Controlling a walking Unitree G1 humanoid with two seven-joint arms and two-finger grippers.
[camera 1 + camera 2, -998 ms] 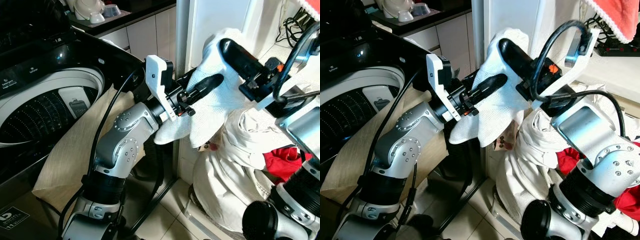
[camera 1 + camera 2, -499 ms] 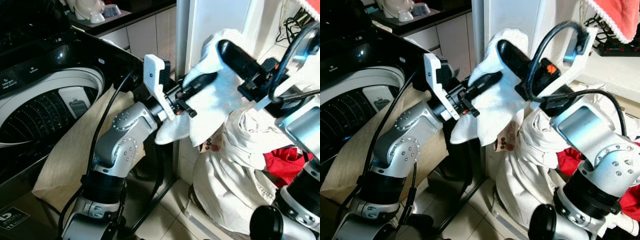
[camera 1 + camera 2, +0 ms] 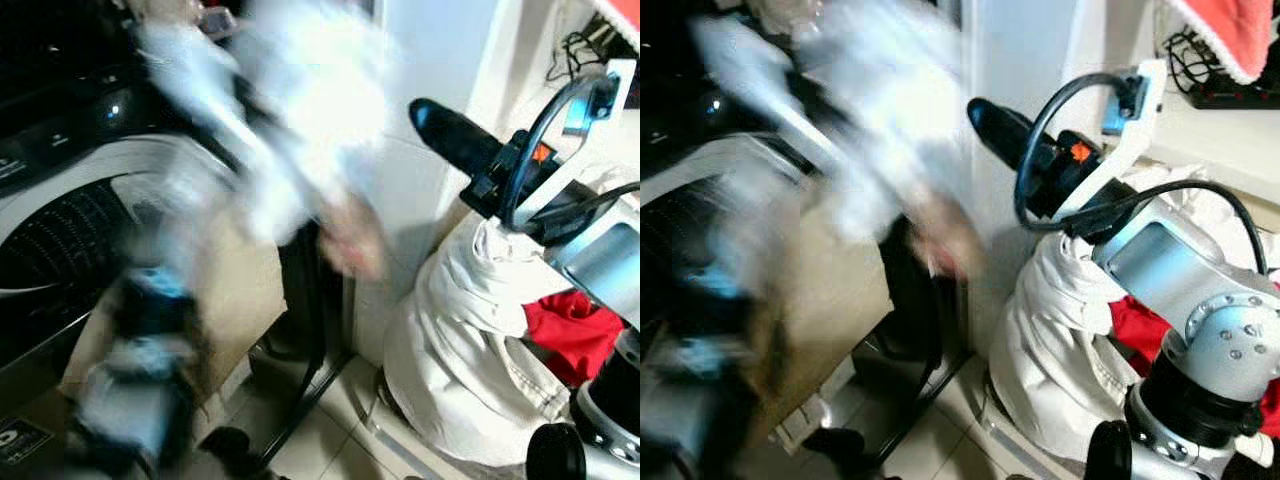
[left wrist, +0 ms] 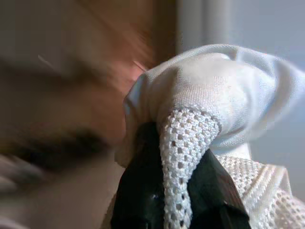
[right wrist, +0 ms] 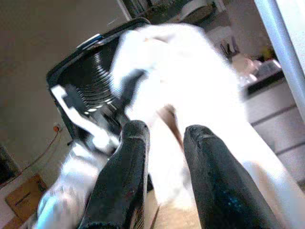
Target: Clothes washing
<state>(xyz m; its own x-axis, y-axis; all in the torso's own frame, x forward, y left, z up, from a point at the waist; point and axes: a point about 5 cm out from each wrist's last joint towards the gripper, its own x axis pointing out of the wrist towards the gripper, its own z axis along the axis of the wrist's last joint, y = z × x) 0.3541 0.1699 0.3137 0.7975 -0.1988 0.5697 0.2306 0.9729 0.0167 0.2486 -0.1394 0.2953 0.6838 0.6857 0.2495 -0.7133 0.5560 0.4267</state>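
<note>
Between the left gripper (image 4: 174,191) fingers, a white mesh garment (image 4: 205,109) is clamped, blurred above the washer (image 3: 60,220). Right gripper (image 5: 164,162) parted, empty, near it. Judgement: garment not yet in the drum; laundry bag (image 3: 470,350) below right gripper looks full, so most remains.

Head stereo pair is looking forward and down from above both arms, taking in the washing machine (image 3: 70,230) on the left and a white laundry bag (image 3: 470,350) on the right; both eyes are sharing this scene, the left half blurring. Left wrist camera is sitting very close, looking along its jaws at white mesh cloth (image 4: 190,143). Right wrist camera is facing along its fingers (image 5: 209,186) toward the washing machine.
</note>
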